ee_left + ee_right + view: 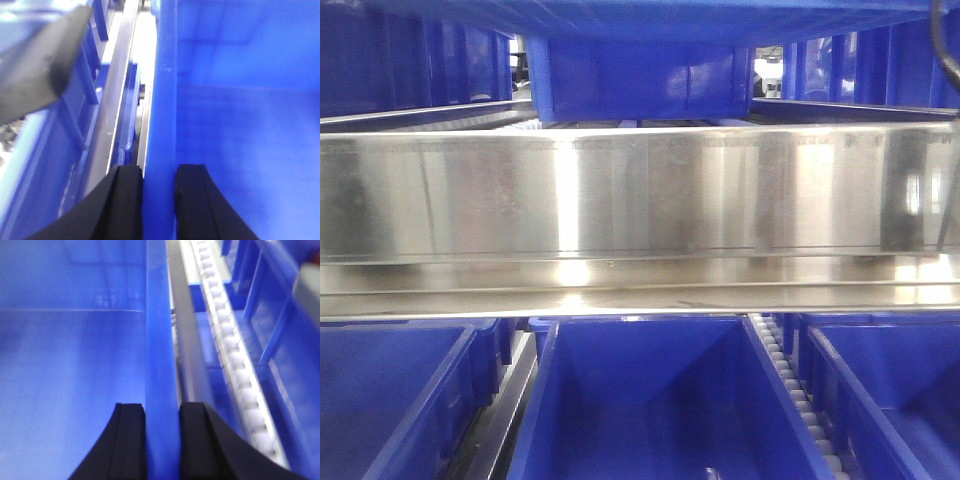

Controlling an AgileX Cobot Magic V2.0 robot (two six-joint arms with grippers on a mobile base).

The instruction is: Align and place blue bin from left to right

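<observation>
Beside the roller track, the blue bin sits empty.

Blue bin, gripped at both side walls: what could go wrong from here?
1. The left gripper and right gripper each pinch only the top of a smooth wall of the blue bin. Uneven arm motion could tilt it or let it slip.
2. Clearance looks tight. A steel rail runs close along its left wall and a roller track along its right, so a sideways shift might snag.
</observation>
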